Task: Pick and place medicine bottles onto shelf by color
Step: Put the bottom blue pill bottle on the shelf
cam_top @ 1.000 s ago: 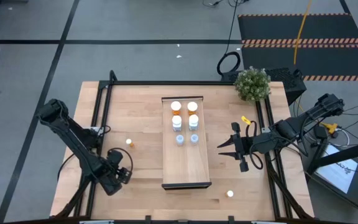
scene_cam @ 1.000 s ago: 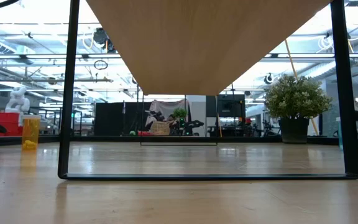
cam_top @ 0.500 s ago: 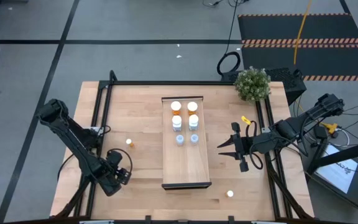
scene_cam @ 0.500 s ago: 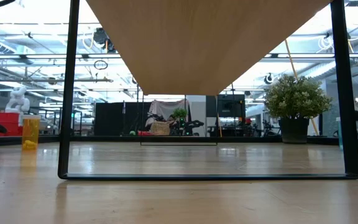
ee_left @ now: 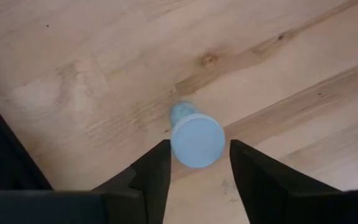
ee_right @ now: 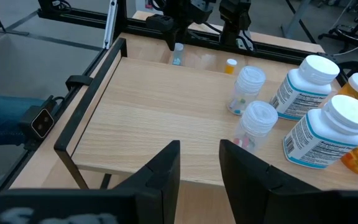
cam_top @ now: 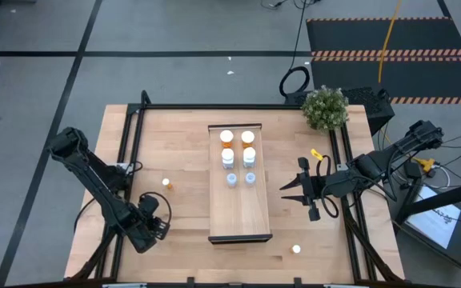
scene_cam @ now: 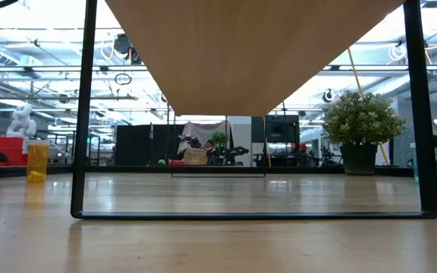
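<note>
The left claw [ee_left: 194, 165] hangs over the near-left surface [cam_top: 178, 160], fingers narrowly flanking one upright blue-grey bottle [ee_left: 196, 138], not visibly touching; only the wrist views show this bottle, cap up. The right claw [ee_right: 199, 163], part open and empty, waits right of the shelf [cam_top: 240, 212], where six bottles stand upright. An orange bottle [cam_top: 166, 184] stands beyond the left claw; a white-capped bottle [cam_top: 296, 249] stands near the front edge.

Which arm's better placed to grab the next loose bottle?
Left. The left gripper already has its fingers on either side of the small pale-blue bottle with a round cap on the wooden table. The right gripper hovers empty beside the light-wood shelf.
</note>
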You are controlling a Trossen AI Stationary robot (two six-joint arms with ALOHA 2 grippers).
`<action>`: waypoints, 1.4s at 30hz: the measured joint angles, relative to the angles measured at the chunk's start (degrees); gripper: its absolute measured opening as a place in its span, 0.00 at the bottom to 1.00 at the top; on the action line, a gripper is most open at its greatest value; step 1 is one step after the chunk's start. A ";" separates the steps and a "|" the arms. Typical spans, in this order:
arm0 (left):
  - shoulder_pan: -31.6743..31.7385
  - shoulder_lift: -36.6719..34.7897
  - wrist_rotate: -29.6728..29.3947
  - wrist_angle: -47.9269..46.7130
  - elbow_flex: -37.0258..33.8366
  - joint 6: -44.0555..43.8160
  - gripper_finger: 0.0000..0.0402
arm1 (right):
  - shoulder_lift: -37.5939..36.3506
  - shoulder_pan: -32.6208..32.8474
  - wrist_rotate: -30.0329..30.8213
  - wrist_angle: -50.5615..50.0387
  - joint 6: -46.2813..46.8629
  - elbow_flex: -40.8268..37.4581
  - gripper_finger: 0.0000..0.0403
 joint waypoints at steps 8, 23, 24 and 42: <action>0.00 0.00 0.00 0.88 0.00 0.74 0.32 | 0.00 0.00 0.00 0.00 0.02 -0.01 0.26; 0.00 0.00 -0.02 3.27 0.00 3.00 0.28 | 0.00 -0.02 0.00 0.00 0.02 -0.02 0.26; 0.00 0.00 -0.02 3.26 0.00 3.13 0.28 | 0.00 -0.01 0.00 0.00 0.02 -0.02 0.26; 0.00 0.00 0.35 3.26 0.00 3.74 0.30 | 0.00 -0.01 0.00 0.00 0.02 -0.02 0.26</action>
